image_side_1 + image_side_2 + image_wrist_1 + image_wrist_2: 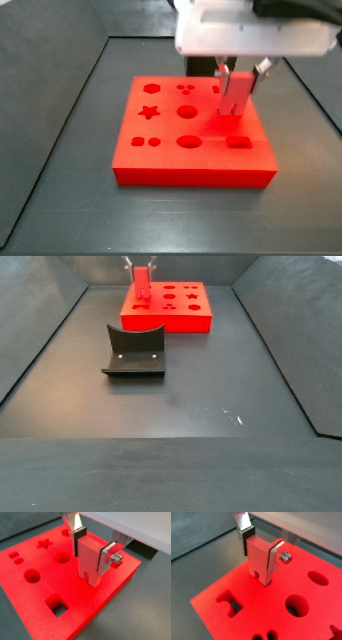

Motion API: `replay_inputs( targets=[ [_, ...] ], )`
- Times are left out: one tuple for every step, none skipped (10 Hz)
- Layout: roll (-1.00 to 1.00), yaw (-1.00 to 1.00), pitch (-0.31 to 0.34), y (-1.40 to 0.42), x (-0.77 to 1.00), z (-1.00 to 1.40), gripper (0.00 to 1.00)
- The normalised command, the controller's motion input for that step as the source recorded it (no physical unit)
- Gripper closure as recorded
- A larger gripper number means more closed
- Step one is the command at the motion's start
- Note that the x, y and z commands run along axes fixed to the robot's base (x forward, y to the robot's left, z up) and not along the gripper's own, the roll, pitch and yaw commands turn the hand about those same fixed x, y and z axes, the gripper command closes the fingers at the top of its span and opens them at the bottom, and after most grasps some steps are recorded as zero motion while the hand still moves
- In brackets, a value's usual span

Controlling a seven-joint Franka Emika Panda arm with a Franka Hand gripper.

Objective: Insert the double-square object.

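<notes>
In both wrist views: gripper [93,546] clamped on upright double-square object [90,561], lower end at red block [40,592]. In a side view, centre-right: same grip over block. In a side view, top left: dark curved holder [135,351] below block.

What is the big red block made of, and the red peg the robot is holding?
The block looks like soft matte foam: grainy surface, no shine. The peg, clamped upright in the gripper over the block, looks smoother, perhaps plastic; hard to be sure.
</notes>
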Motion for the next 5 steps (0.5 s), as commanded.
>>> replay_inputs(
  targets=[
    [-0.06,0.06,0.006,0.0,0.23,-1.0,1.0],
    [0.0,0.03,0.02,0.0,0.11,-1.0,1.0],
    [0.0,0.01,0.0,0.01,0.0,-0.93,1.0],
    [0.0,0.0,0.0,0.0,0.0,-0.48,1.0],
    [0.0,0.0,0.0,0.0,0.0,0.0,1.0]
  ],
)
